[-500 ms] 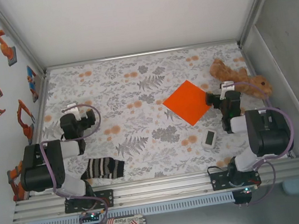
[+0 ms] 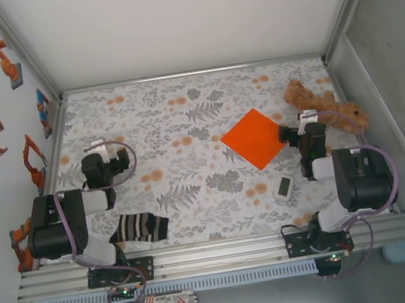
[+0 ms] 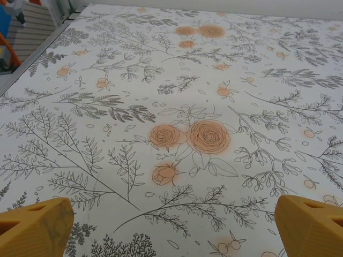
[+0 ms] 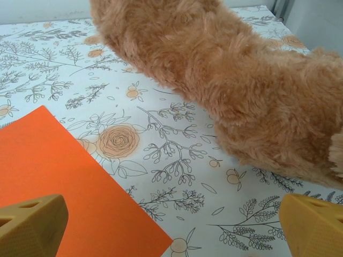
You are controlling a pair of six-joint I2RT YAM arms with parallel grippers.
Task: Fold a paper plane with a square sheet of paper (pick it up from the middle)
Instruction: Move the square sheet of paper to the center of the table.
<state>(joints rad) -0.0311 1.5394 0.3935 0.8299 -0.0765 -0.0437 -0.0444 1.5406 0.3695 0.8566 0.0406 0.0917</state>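
Observation:
The square sheet of paper (image 2: 255, 138) is bright orange and lies flat and unfolded on the floral table, right of centre, turned like a diamond. A paper plane is out of view. My right gripper (image 2: 305, 116) stands open just right of the sheet's right corner, with nothing between its yellow fingertips (image 4: 32, 225). In the right wrist view the sheet (image 4: 64, 176) reaches under the left finger, and the right gripper (image 4: 171, 233) hangs over the bare cloth beside the sheet's edge. My left gripper (image 2: 97, 146) is open over the table's left side. In its wrist view the left gripper (image 3: 171, 230) holds nothing.
A brown plush toy (image 2: 325, 106) lies at the back right, close ahead of the right gripper (image 4: 225, 80). A striped black-and-white sock (image 2: 141, 227) lies near the left arm's base. A small white device (image 2: 284, 187) sits near the front right. Walls close in the table.

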